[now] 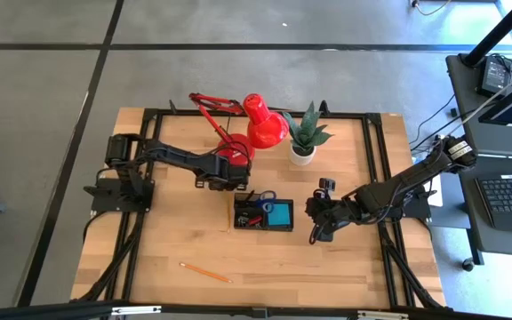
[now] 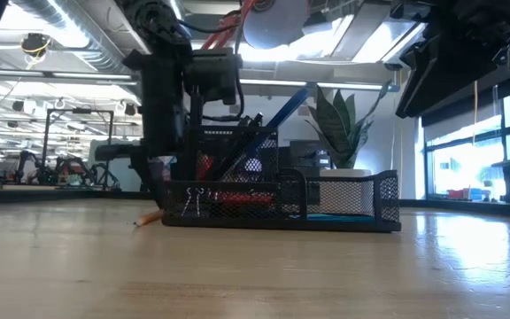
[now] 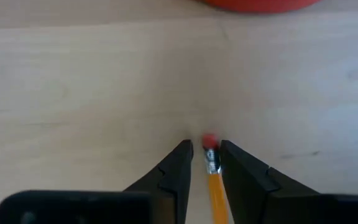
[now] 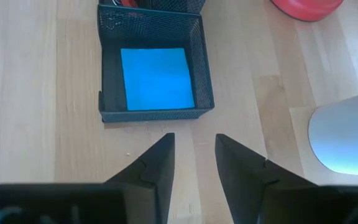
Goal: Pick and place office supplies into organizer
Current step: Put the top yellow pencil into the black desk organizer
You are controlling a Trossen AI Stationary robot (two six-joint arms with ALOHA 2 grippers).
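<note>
The organizer [image 1: 263,214] [image 2: 282,204] [image 4: 154,74], a low black mesh tray, rests on its base mid-table. It holds blue-handled scissors [image 1: 260,196], pens and a blue note pad [image 4: 157,78]. My left gripper [image 1: 228,182] [image 3: 207,146] is beside the red lamp base, pointing almost straight down, narrowly open. Its fingers stand either side of an orange pencil [image 3: 215,186] [image 2: 149,218] just behind the red eraser end [image 3: 209,140]; whether one finger touches it cannot be told. A second pencil [image 1: 207,273] lies near the front edge. My right gripper [image 1: 312,218] [image 4: 194,140] is open and empty, right of the organizer.
The red desk lamp [image 1: 252,129] stands on its round base [image 3: 260,5] just beyond my left gripper. A potted plant [image 1: 305,138] in a white pot [image 4: 347,137] stands at the far side, right of the lamp. Bare wood lies along the near edge.
</note>
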